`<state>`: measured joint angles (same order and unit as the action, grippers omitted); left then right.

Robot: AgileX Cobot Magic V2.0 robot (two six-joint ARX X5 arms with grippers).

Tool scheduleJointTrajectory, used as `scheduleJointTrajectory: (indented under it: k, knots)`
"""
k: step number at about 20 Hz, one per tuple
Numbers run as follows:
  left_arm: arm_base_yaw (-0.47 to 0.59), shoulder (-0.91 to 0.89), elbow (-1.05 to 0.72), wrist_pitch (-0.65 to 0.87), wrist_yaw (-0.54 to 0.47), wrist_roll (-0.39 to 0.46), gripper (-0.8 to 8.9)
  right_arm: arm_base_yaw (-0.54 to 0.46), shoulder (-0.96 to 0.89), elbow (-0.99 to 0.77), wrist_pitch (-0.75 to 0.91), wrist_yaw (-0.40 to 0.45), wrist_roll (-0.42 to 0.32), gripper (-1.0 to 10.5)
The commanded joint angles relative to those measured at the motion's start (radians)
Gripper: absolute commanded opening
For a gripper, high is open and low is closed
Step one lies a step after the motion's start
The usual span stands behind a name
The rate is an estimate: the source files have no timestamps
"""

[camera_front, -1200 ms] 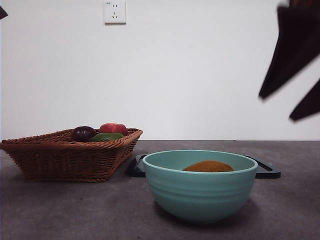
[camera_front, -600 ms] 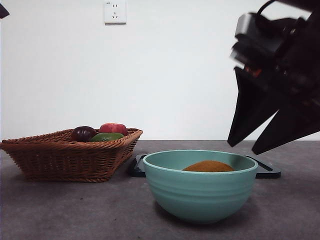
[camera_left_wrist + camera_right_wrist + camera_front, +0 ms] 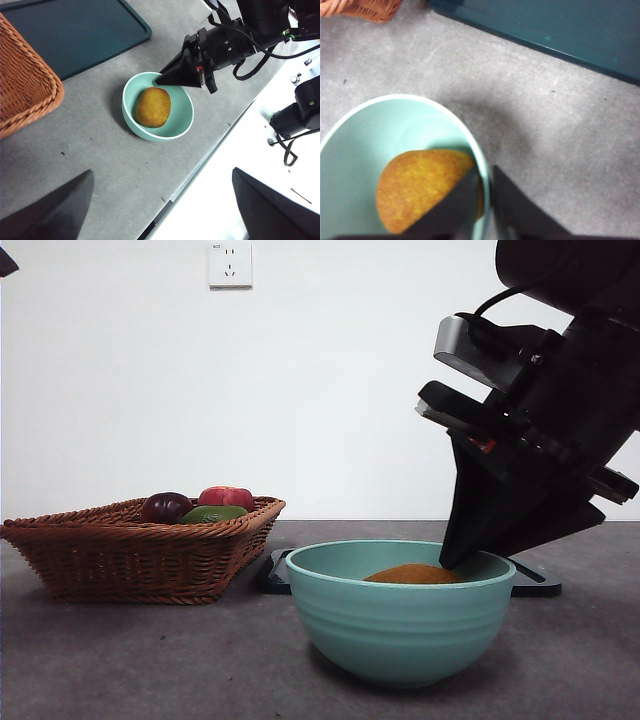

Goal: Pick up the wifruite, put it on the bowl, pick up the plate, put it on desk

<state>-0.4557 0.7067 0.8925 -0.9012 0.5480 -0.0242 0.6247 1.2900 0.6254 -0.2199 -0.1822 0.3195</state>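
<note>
A: What is the right gripper (image 3: 458, 558) doing?

B: It has come down in the last second from high at the side of the front view, and its tips now straddle the rim of the bowl (image 3: 400, 625). In its own wrist view one jaw is inside the rim, over the fruit (image 3: 422, 187), and the other is outside. Only a narrow gap separates them, and they are not clamped on anything yet.

A: So what does that mean?

B: The fruit is already in the bowl, so I judge that the first half is done. The arm looks set to grip the bowl by its rim.

A: And the left gripper (image 3: 160, 210)?

B: It waits high above the desk (image 3: 115, 175) with its jaws wide apart, holding nothing.

A: How does the bowl look?

B: It is deep, teal green with a pale rim and faint ridges. It stands upright near the desk's front edge. The dark tray (image 3: 70, 35) lies behind it and the basket (image 3: 140, 545) is off to one side.
</note>
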Motion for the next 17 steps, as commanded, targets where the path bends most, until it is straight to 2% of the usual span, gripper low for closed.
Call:
scheduleJointTrajectory:
  k: [1, 8, 12, 17]
  knots:
    - [-0.005, 0.005, 0.010, 0.007, 0.003, 0.009, 4.36, 0.010, 0.013, 0.005, 0.009, 0.003, 0.006, 0.1]
    - [-0.005, 0.005, 0.010, 0.007, 0.003, 0.009, 4.36, 0.016, 0.008, 0.007, 0.019, 0.000, 0.006, 0.1]
    - [-0.005, 0.005, 0.010, 0.007, 0.003, 0.009, 4.36, 0.019, -0.014, 0.076, 0.000, 0.001, 0.010, 0.1]
    - [-0.005, 0.005, 0.010, 0.007, 0.003, 0.009, 4.36, -0.018, -0.002, 0.233, -0.111, 0.079, -0.021, 0.1]
